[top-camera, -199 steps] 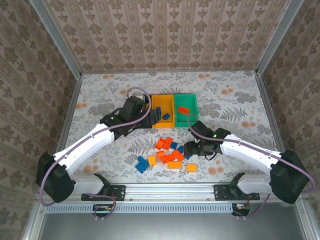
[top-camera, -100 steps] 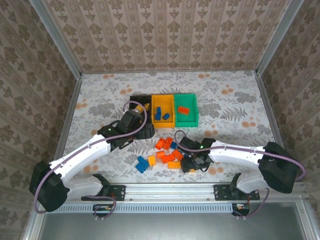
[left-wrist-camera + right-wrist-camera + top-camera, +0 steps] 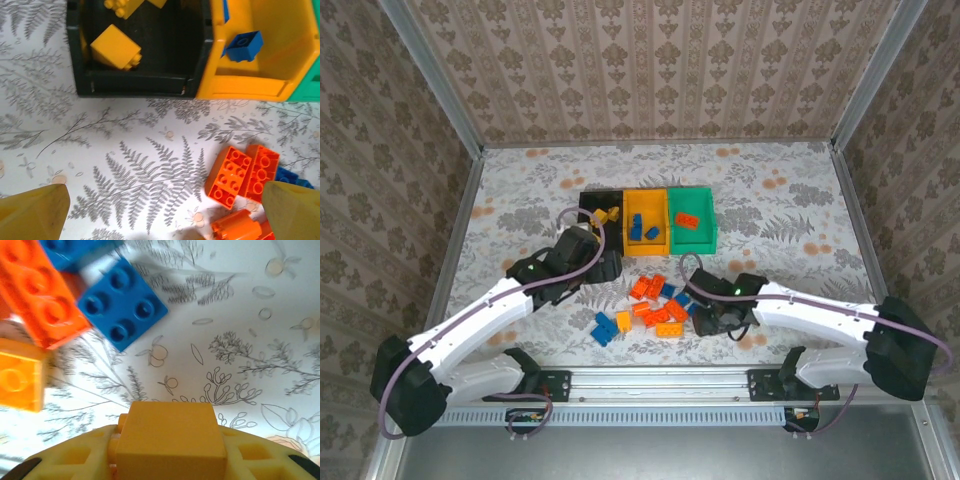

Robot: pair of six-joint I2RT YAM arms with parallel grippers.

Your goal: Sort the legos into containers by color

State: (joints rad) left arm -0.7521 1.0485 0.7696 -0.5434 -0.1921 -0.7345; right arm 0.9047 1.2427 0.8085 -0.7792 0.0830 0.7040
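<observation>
Right gripper pinches a yellow-orange studded plastic brick low over the fern-print table, just beside the loose pile of red-orange, blue and yellow-orange bricks. Left gripper is spread wide, near the black plastic bin; the yellow-orange bin and green bin continue the row.

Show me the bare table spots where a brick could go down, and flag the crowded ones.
Free: the table behind the bins up to the back wall, right of the green bin, and left of the black bin. A narrow bare strip lies between the bins and the loose legos. Crowded: that pile in front of the bins.
</observation>
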